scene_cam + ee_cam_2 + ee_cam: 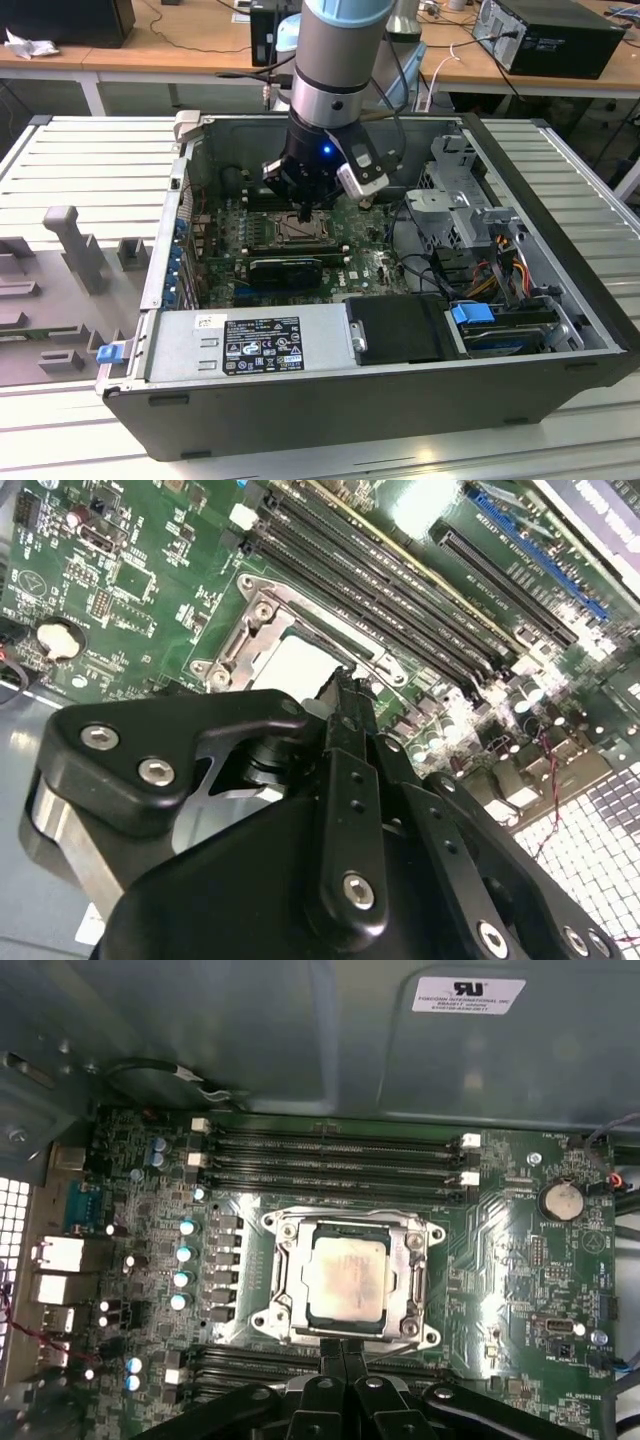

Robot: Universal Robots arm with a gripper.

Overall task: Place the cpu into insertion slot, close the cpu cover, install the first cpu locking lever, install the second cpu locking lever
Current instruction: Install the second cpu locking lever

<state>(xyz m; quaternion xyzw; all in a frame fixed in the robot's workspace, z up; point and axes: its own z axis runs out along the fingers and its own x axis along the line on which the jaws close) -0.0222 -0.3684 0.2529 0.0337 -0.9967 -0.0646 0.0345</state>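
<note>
Pincer (pixel 343 1345) of mine is pinched shut, empty, hovering at the socket (pixel 345 1278) edge; chip (pixel 346 1275) is seated, cover frame (pixel 345 1222) seemingly down, levers unclear.

Gripper (pixel 345 680) hides part of the cpu (pixel 295 665)

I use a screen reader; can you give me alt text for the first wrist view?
A silvery cpu lies in the square slot of a green motherboard, the pincer at the slot's edge. Black memory slots run along the slot's far side, with a coin battery nearby.
</note>
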